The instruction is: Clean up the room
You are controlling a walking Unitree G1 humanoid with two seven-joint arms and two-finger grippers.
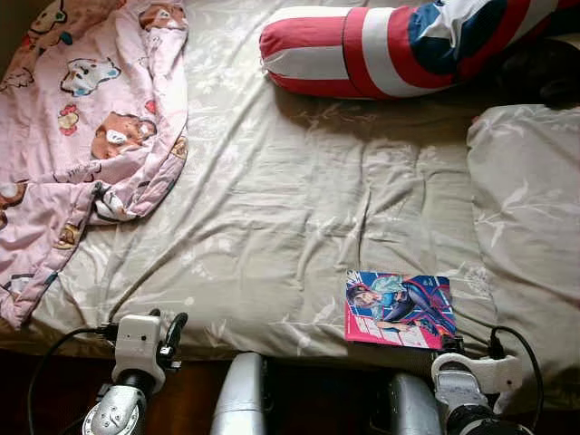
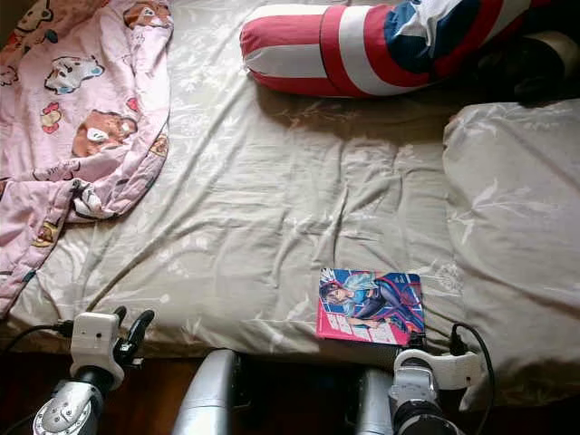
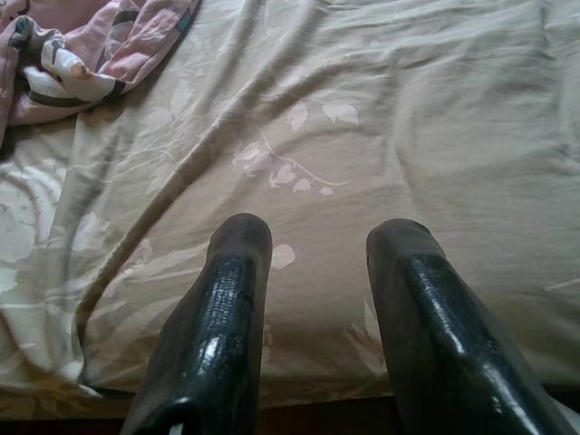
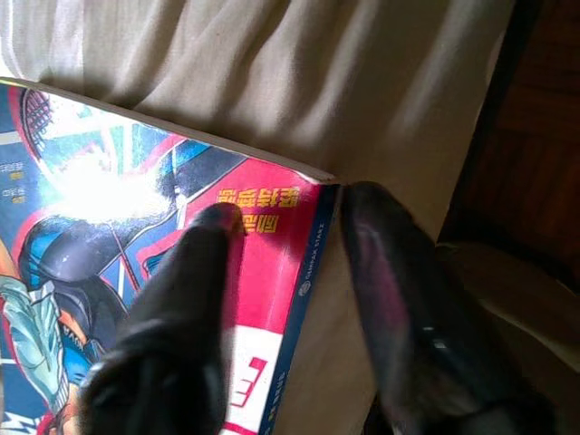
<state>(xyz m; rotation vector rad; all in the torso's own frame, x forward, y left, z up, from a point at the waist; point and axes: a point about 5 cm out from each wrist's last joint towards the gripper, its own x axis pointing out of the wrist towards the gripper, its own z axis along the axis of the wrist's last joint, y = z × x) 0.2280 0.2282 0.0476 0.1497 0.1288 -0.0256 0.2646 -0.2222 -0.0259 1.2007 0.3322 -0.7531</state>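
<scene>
Bed [image 1: 290, 208] with a wrinkled beige floral sheet takes up most of the room seen from the head views — dark wood floor shows along its near edge. A pink cartoon-print blanket [image 1: 82, 136] is bunched at the far left, a red-white-blue striped bolster [image 1: 381, 45] lies across the top, and a beige pillow [image 1: 530, 208] sits at the right.

The thing to tidy looks like the comic book [image 1: 399, 310], lying flat near the bed's front edge, right of centre, just beside the pillow. Its long axis runs roughly left-right along the edge.

The right claw [image 4: 285, 213] is clearly the nearer one — it is right at the book's near right corner. In the right wrist view the fingers are parted and straddle the spine edge: one finger [image 4: 195, 272] lies over the red cover, the other [image 4: 399, 272] sits off the book over the sheet. Not gripping yet; whether the finger actually touches the cover I cannot tell. The right arm is low at the bed's edge, pointing forward at the book.

The left claw [image 1: 168, 331] is well apart from the book, at the bed's front left, fingers spread and holding nothing, aimed across bare sheet toward the blanket.

Judgement: the next move turns on getting one finger under that corner, since the book lies flush on soft bedding.
</scene>
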